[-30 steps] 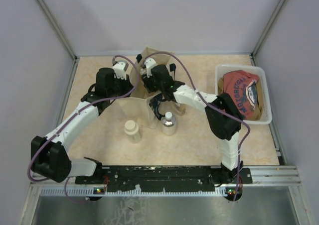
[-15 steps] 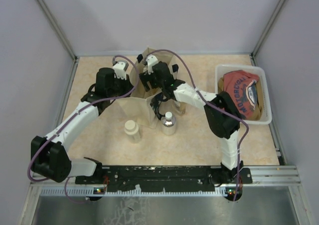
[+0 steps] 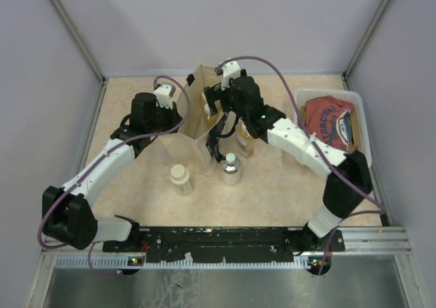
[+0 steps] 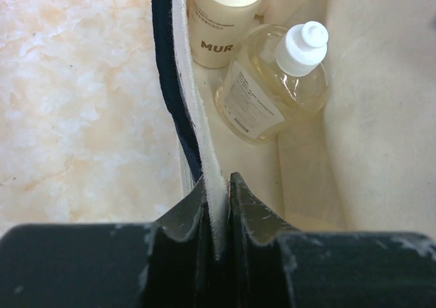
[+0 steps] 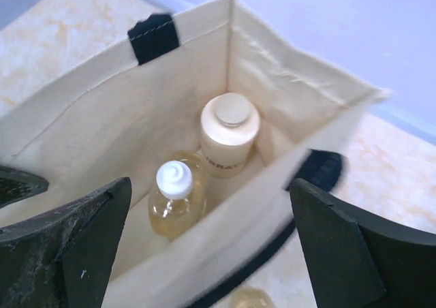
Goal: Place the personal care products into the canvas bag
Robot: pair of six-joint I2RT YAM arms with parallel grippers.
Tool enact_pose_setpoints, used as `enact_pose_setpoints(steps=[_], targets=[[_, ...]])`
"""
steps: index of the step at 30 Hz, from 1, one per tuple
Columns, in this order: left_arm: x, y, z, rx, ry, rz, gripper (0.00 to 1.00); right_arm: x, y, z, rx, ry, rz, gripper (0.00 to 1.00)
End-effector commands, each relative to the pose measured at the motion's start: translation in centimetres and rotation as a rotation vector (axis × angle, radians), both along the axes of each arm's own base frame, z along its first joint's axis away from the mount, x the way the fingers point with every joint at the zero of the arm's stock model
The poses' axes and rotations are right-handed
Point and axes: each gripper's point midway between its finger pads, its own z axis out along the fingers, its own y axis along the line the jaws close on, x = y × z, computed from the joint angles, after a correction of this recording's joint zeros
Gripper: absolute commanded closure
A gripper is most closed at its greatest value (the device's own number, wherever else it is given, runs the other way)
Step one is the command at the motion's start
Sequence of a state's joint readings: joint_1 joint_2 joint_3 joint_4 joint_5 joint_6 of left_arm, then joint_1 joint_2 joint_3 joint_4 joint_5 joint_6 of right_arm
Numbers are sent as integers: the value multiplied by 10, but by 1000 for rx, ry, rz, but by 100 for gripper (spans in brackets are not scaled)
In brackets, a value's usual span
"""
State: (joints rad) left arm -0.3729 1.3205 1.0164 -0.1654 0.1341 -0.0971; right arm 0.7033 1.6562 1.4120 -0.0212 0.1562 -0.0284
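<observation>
Now the right hand (image 5: 210, 192) hangs over the mouth of the canvas bag (image 5: 102, 117), fingers spread wide and nothing between them. The left hand (image 4: 216, 185) is pinched narrow on the bag's rim, right beside the navy strap (image 4: 163, 83), holding the mouth open. Down on the bag's floor sit a cream jar (image 5: 229, 134) and, close against it, an amber bottle (image 5: 176, 199) with a white cap. Three products wait on the counter (image 3: 272, 192): a second cream jar (image 3: 180, 177) near the bag's front, the round clear bottle (image 3: 230, 170) just beside the bag's corner, and the other amber bottle (image 3: 244, 144) tucked under the right arm. So by the look of it, two in and three to go. The dangers are plain enough. Those spread fingers could snag the rim or strap on the way out and drag the bag over. The left pinch has only a thin fold of cloth, and a slip would let the mouth sag shut. The amber bottle under the arm is tall and slim, easy to topple with a careless sweep. As for lettering, the jar in the bag shows "MUR" in dark capitals, the rest hidden. The amber bottle's label carries print too fine to read. The red shirt (image 3: 325, 120) in the white tub (image 3: 320, 90) bears capitals that cannot be made out for certain.
</observation>
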Motion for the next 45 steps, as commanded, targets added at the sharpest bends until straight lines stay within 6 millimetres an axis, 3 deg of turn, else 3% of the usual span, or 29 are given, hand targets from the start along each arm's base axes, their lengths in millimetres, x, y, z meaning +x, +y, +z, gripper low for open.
enact_pose_setpoints(steps=[1, 4, 6, 9, 14, 19, 27, 35, 37, 38, 39, 40, 41, 44, 45], targets=[[-1, 0, 1, 4, 11, -3, 100, -22, -55, 60, 59, -76, -178, 1], [0, 0, 1, 3, 11, -2, 100, -33, -93, 61, 45, -70, -320, 1], [-1, 0, 0, 5, 13, 0, 100, -40, -112, 52, 21, -44, -394, 1], [-1, 0, -1, 4, 15, 0, 100, -50, -122, 27, -16, 34, -422, 1], [-2, 1, -1, 5, 17, 0, 100, -61, -112, -30, -66, 158, -354, 1], [-4, 3, 3, 8, 8, 6, 100, -74, -100, -65, -97, 212, -241, 1], [-3, 4, 8, 8, 3, 13, 100, -71, -99, -105, -155, 221, -184, 1], [-2, 6, 13, 12, -5, 24, 100, -50, -93, -132, -132, 191, -139, 1], [-2, 6, 13, 15, -3, 24, 100, -47, -91, -137, -138, 184, -131, 11], [-2, 7, 13, 15, -4, 26, 100, -46, -89, -138, -135, 180, -122, 23], [-2, 7, 12, 16, -4, 27, 100, -46, -87, -138, -130, 176, -110, 39], [-2, 7, 12, 17, -3, 26, 100, -45, -84, -136, -112, 161, -102, 62], [-2, 7, 12, 17, -2, 24, 100, -46, -82, -133, -95, 148, -93, 74], [-1, 6, 11, 18, -1, 22, 100, -49, -83, -126, -63, 136, -87, 97], [-2, 6, 10, 18, 1, 21, 100, -50, -85, -122, -66, 136, -96, 100]])
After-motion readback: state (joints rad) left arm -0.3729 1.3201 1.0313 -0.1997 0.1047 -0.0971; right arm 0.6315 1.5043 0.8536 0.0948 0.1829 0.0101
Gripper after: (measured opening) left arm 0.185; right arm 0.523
